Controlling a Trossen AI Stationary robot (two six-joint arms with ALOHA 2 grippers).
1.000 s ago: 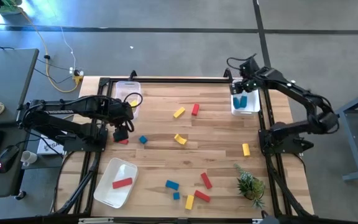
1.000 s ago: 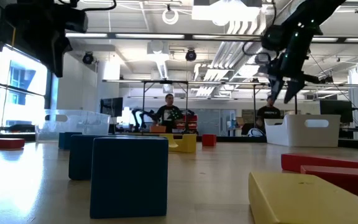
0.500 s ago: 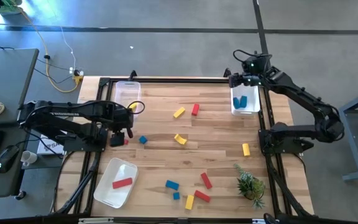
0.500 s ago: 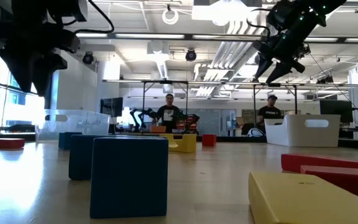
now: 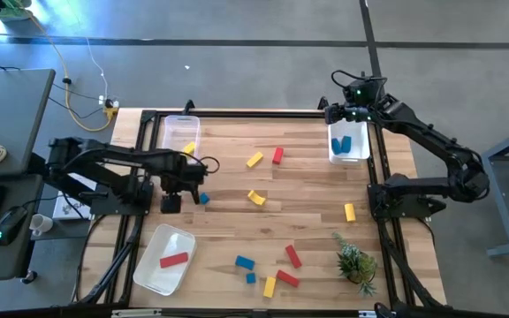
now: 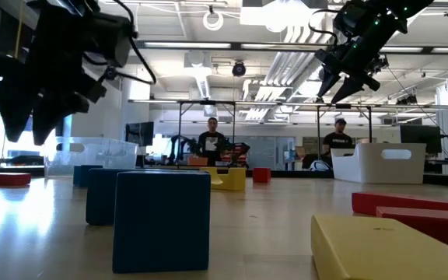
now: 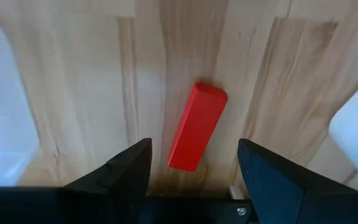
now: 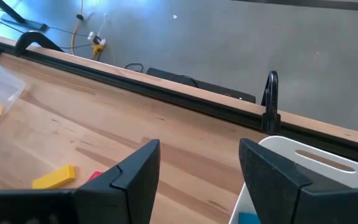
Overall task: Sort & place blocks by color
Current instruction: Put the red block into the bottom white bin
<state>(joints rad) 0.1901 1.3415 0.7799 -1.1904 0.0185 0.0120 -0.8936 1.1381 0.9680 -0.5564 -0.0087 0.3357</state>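
Red bar [image 7: 197,126], a rigid painted wooden block with crisp edges, lies flat on the pale grained surface [image 5: 307,203] at its left, right beneath the left tool [image 7: 191,168], whose fingers stand spread and empty. Likely light and slick; best pinched across its narrow sides. Right tool [image 5: 346,113] hovers released over the white bin [image 5: 363,155] holding blue blocks [image 5: 344,142].

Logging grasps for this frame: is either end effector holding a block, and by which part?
Nothing is held. The left end effector hangs open above a red bar; the right end effector is open, empty.
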